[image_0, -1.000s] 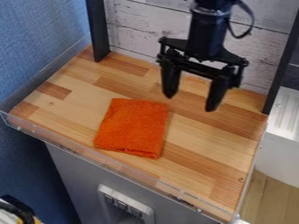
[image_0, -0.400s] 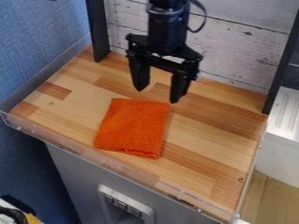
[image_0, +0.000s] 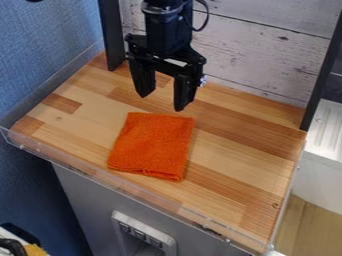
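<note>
Wooden surface, orange cloth on it below the wide-open, empty end effector.

Black arm hangs near-vertical, gripper down, jaws apart, height hard to judge.

A blue wall adjoins whitewashed wooden planks.

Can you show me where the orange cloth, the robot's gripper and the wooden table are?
Orange cloth (image_0: 152, 145): camera view, middle of its top.
Gripper (image_0: 162, 101): camera view, between its fingertips.
Wooden table (image_0: 244, 159): camera view, bare top.
</note>
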